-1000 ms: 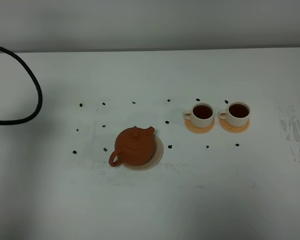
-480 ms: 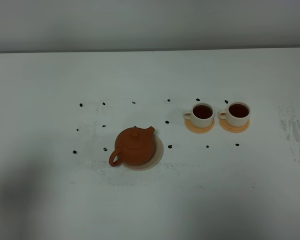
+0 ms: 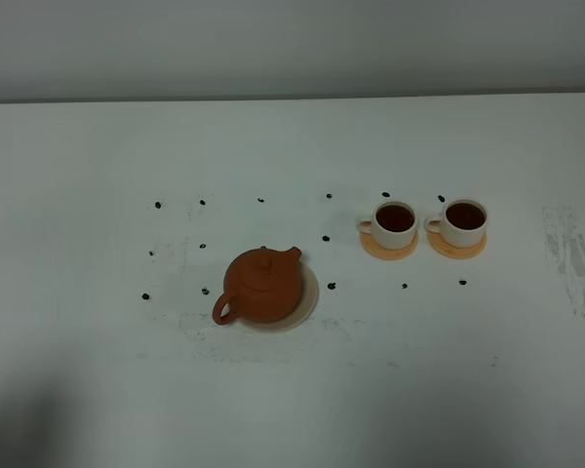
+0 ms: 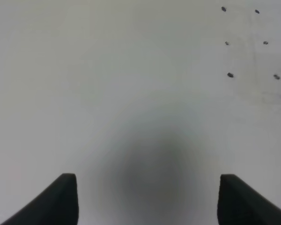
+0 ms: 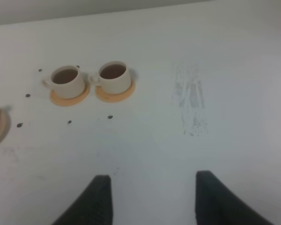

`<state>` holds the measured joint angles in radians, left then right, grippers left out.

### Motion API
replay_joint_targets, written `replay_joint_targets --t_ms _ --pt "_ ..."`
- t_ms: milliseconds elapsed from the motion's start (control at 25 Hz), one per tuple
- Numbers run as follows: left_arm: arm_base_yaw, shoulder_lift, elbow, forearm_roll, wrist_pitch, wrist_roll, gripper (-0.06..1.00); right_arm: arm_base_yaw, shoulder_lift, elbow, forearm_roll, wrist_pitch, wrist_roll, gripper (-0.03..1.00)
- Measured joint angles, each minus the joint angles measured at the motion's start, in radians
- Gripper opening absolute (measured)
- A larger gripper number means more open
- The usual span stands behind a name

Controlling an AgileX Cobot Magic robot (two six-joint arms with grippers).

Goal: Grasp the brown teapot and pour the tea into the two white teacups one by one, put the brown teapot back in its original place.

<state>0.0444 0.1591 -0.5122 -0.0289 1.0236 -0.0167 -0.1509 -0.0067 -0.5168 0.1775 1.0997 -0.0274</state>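
The brown teapot [image 3: 263, 285] stands upright on the pale beige disc coaster [image 3: 310, 297], left of centre, lid on, spout toward the back right. The two white teacups [image 3: 396, 220] [image 3: 464, 221] hold dark tea and stand side by side on orange coasters at the right; they also show in the right wrist view [image 5: 66, 80] [image 5: 114, 76]. Neither arm shows in the high view. My left gripper [image 4: 147, 199] is open over bare table. My right gripper [image 5: 152, 199] is open, well short of the cups.
Small dark specks [image 3: 331, 286] lie scattered on the white table [image 3: 97, 322] around the teapot and cups. A scuffed grey patch [image 3: 570, 253] marks the table at the far right. A grey wall runs along the back.
The black cable loop at the far left of the high view has withdrawn out of frame. The teapot and both cups have not moved.
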Motion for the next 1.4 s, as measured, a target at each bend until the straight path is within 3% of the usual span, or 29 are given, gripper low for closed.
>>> replay_joint_targets --t_ms 480,1400 --pt "-0.051 -0.16 0.057 0.055 0.037 -0.037 0.6 0.0 0.0 0.0 0.0 0.0 0.0 0.39" --pt "-0.051 -0.164 0.057 0.055 0.046 -0.04 0.6 0.0 0.0 0.0 0.002 0.0 0.0 0.39"
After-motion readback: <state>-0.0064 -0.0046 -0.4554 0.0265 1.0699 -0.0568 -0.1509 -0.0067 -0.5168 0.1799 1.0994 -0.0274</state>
